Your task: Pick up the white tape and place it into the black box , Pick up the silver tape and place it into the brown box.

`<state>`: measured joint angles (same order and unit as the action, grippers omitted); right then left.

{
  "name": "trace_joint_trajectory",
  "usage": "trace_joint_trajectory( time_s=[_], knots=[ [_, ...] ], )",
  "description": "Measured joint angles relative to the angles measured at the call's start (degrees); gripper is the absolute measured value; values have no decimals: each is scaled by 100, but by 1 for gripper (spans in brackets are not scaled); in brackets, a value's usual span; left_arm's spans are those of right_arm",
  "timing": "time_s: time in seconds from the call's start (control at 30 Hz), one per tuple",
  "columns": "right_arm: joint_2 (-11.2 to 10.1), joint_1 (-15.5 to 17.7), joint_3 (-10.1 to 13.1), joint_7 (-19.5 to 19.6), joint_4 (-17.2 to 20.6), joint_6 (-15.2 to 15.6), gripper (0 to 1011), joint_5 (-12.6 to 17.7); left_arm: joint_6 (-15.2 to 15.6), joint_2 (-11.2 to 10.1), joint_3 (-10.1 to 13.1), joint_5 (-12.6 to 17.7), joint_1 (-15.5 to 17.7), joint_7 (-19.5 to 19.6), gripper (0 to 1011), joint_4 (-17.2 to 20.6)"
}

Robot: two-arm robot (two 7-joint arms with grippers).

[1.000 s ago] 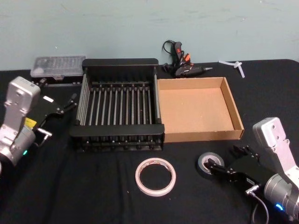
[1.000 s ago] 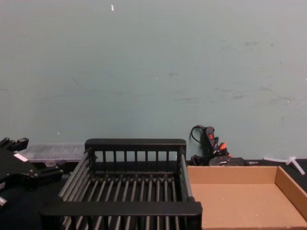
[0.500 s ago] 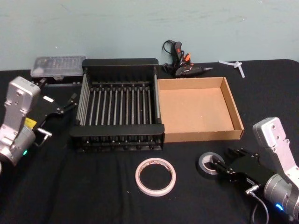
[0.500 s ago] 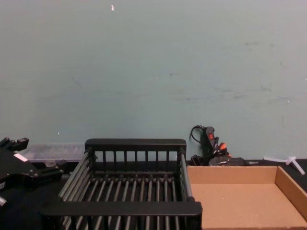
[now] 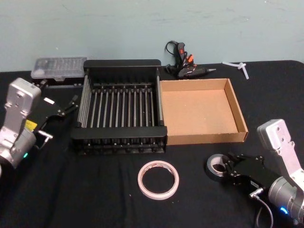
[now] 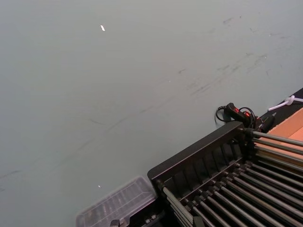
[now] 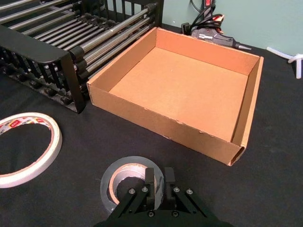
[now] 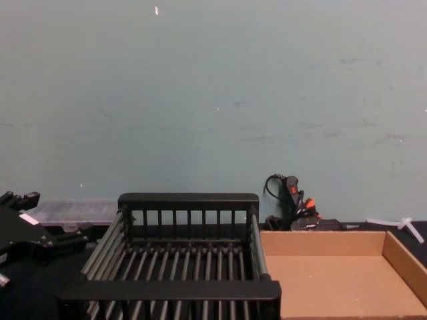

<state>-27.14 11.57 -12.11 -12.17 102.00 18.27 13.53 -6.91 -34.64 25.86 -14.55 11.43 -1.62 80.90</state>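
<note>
We find the right gripper pinched narrow across the near wall of the silver tape, one finger inside the pale core and one outside, so it holds the roll by its rim. The roll lies flat on the black table, at about five o'clock from the brown box and at three o'clock from the white tape.

We judge the silver tape to be compact, stiff and fairly dense for its size (duct tape usually is), with a slightly slick outer face. Gripping through the wall suits it, since the core edge gives the inner finger something firm to bear on.

The white tape looks lighter and thinner-walled; a similar pinch across its band should serve. It sits at five o'clock from the black box.

The left gripper waits at nine o'clock of the crate, fingers parted, holding nothing.
</note>
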Motion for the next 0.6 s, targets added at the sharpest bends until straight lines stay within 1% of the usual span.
trace_joint_trajectory(
  time_s=[0.07,0.33,0.5,0.6],
  knots=[
    [0,-1,0,0,0,0,125,0,0,0,0,0,0,0,1001,0],
    [0,-1,0,0,0,0,125,0,0,0,0,0,0,0,1001,0],
    [48,19,75,-74,27,-30,125,-16,0,0,0,0,0,0,1001,0],
    [66,27,138,-165,113,-60,125,-32,0,0,0,0,0,0,1001,0]
  ],
)
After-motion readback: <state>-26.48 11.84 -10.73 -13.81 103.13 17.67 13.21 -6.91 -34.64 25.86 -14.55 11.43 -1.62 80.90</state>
